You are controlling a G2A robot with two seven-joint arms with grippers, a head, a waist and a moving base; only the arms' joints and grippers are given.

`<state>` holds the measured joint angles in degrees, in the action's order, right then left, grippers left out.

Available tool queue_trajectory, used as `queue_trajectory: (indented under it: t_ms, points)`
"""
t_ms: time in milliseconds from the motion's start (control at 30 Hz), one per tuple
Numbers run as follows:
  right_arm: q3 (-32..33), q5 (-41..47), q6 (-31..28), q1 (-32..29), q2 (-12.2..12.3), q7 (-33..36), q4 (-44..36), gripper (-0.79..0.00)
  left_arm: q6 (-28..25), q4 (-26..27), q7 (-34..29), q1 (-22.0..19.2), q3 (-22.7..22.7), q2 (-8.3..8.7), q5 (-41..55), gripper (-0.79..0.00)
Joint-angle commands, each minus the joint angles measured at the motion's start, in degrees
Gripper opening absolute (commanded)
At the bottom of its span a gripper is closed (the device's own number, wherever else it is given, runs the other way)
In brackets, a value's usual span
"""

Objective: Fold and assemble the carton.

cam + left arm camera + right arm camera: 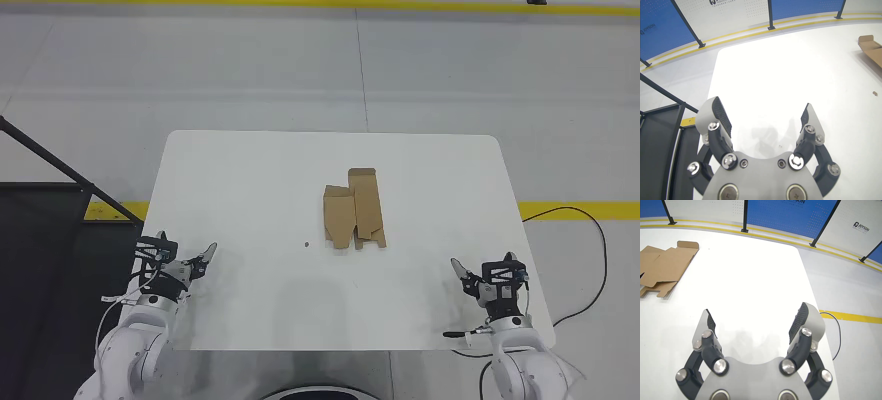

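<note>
A: Quick, where's the carton (353,210)?

B: Lying flat and unfolded on the white table (250,170), roughly mid-table and a bit toward the far side. It's well apart from both arms, and nothing touches it.

A: End effectors?

B: The left gripper (762,106) is spread wide and holds nothing, hovering over the near-left part of the table. The right gripper (755,309) is the same, wide apart and empty, by the near-right edge.

A: How will it handle?

B: My guess is thin brown card: light, stiff across the panels, bending easily at the creases. It will likely skate on that smooth top. Flat like this, there's little to get under. I'd go for the rounded tuck flap at the far end, which looks slightly lifted, or the notched flaps at the near end. One gripper should pin a panel while the other lifts. A hard pinch could crush an edge.

A: Any view differences?

B: The top view gives the whole outline, a taller strip beside a shorter panel. The right wrist view shows the crease lines and cut-out flaps up close, plus a black cable (837,328) on the floor past the table. The left wrist view catches the tuck-flap end and makes a small dark speck (875,93) on the table clearer.
</note>
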<state>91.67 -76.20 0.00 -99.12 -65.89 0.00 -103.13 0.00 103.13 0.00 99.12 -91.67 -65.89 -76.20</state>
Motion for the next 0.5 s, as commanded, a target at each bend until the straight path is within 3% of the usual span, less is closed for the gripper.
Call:
queue_trajectory:
  t_ms: [0, 300, 467]
  points:
    - [0.0, 0.0, 0.0, 0.0, 0.0, 0.0, 0.0, 0.000, 0.0, 0.0, 0.0, 0.0, 0.0, 0.00, 0.0, 0.000]
    - [0.0, 0.0, 0.0, 0.0, 0.0, 0.0, 0.0, 0.000, 0.0, 0.0, 0.0, 0.0, 0.0, 0.00, 0.0, 0.000]
    - [0.0, 0.0, 0.0, 0.0, 0.0, 0.0, 0.0, 0.000, -2.3, 0.5, 5.8, 1.2, 0.2, 0.14, -4.5, 0.000]
